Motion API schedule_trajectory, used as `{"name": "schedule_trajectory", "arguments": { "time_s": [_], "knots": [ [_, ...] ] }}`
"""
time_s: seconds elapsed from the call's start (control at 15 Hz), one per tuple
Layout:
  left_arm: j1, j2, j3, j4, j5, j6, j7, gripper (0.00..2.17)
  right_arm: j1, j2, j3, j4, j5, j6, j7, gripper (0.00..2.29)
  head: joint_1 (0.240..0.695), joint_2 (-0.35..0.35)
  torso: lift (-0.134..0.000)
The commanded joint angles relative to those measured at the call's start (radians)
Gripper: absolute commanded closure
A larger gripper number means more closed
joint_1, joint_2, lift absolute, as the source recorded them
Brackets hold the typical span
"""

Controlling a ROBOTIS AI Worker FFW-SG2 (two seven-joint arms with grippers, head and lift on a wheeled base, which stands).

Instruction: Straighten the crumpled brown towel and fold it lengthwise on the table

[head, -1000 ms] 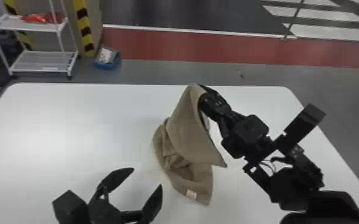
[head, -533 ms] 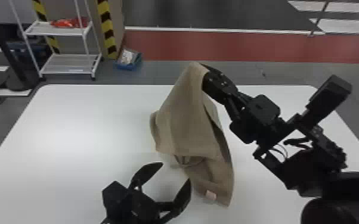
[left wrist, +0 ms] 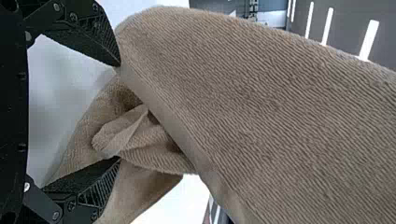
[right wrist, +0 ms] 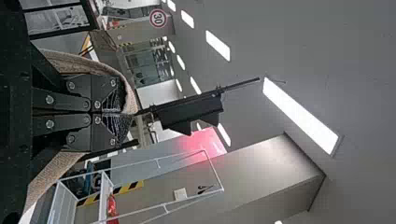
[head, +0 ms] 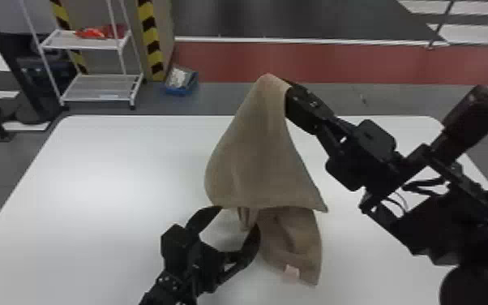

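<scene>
Since the earlier frames, the left gripper [head: 237, 218] is being brought in to the towel [head: 259, 162], and the towel's upper end is being carried higher above the table [head: 93, 182].

Over the near half of the table, the left gripper is being held with its fingers spread; loose folds are lying between them in the left wrist view, but nothing is being pinched. Above the middle of the table, the towel is being kept in a tall, hanging drape, while its lower, crumpled part, with a pale label [head: 292, 271], is apparently being supported by the near half of the tabletop. Toward the table's far edge, the towel's peak is being grasped by the right gripper [right wrist: 133, 113], its fingers clenched on the cloth.

The hem is seemingly being sought. If the left fingers are closed too soon, inner folds may be caught instead, and a crease would then be locked in. With the weight being borne by one small pinch above the table, the towel could slip free if it is being pulled too hard.
</scene>
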State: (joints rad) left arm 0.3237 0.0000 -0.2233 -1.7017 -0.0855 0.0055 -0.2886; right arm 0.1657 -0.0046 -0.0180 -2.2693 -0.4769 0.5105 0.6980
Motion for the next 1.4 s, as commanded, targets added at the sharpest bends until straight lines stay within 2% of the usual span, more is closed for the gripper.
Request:
{"name": "schedule_trajectory", "arguments": {
  "time_s": [0.0,0.27,0.4,0.93,1.0,1.33],
  "knots": [
    [-0.012,-0.003,-0.001,0.019,-0.003,0.0,0.002,0.2,-0.018,0.005,-0.046,-0.021,-0.049,0.041,0.0,2.2,0.695,-0.021,-0.124],
    [-0.022,-0.003,-0.001,0.027,-0.007,0.006,0.0,0.2,-0.072,0.005,-0.149,-0.024,-0.16,0.102,-0.003,2.2,0.695,-0.053,-0.124],
    [-0.034,-0.003,-0.001,0.034,-0.017,0.015,-0.003,0.2,-0.089,0.005,-0.177,-0.024,-0.183,0.115,-0.005,2.2,0.695,-0.071,-0.124],
    [-0.066,-0.003,-0.061,0.062,-0.02,0.025,-0.027,0.2,-0.118,0.005,-0.181,-0.003,-0.169,0.127,-0.011,2.2,0.695,-0.128,-0.124],
    [-0.068,-0.003,-0.071,0.062,-0.008,0.04,-0.029,0.2,-0.123,0.005,-0.183,0.004,-0.17,0.127,-0.011,2.2,0.695,-0.134,-0.124],
    [-0.084,-0.003,-0.111,0.063,-0.03,0.132,-0.06,0.19,-0.155,0.005,-0.208,0.045,-0.18,0.13,-0.011,2.2,0.695,-0.18,-0.124]
  ]
}}
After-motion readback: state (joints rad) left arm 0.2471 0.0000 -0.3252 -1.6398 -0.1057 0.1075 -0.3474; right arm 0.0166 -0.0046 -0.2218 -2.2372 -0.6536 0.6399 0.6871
